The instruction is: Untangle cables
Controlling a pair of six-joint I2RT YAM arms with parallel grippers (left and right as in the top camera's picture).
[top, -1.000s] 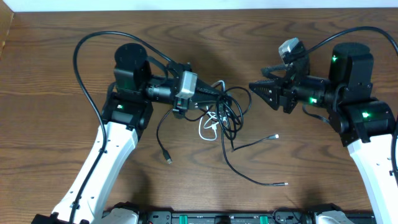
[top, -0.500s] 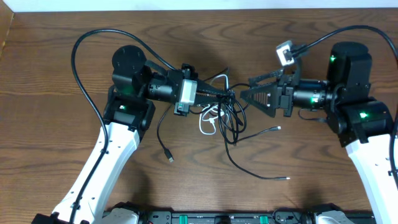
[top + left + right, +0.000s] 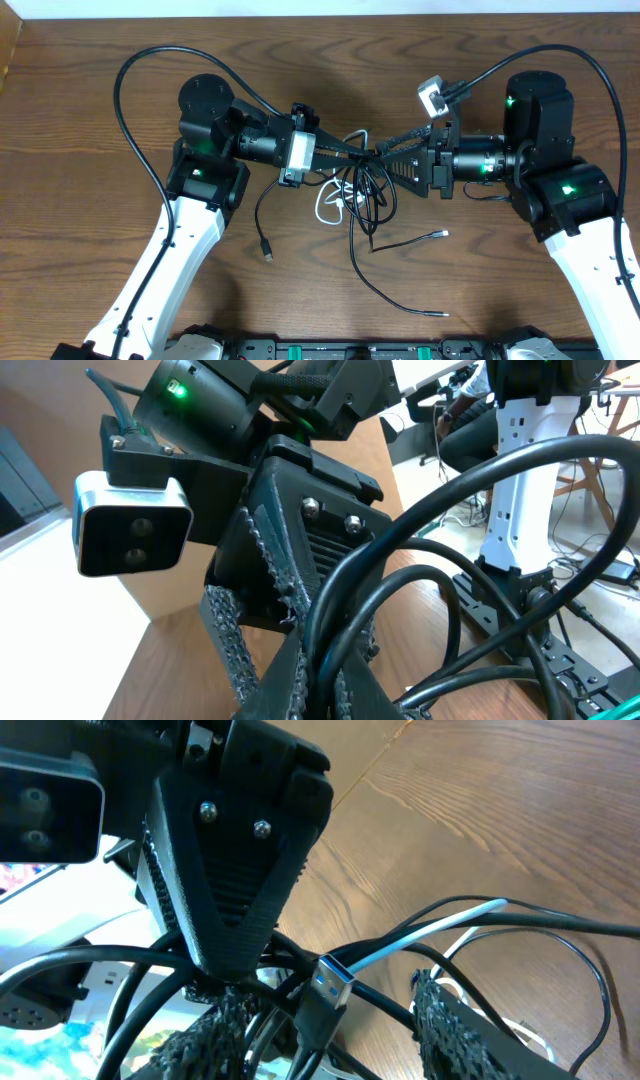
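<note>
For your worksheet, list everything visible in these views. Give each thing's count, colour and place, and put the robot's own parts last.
black cables: a few, exact count hidden by the tangle; black; table centre, loose plug ends trailing toward the near edge
white cord: one; white; left side of the tangle
table: one; brown wood; under everything
arm cables: two; thick black; one arcing from each arm
left gripper: one; black; shut on the black cables
right gripper: one; black; open, fingers either side of the tangle

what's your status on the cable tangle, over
Left claw shut on black cables. Right claw open, fingers straddling same bundle. White cord looped in the tangle. Claws tip to tip, little room.
</note>
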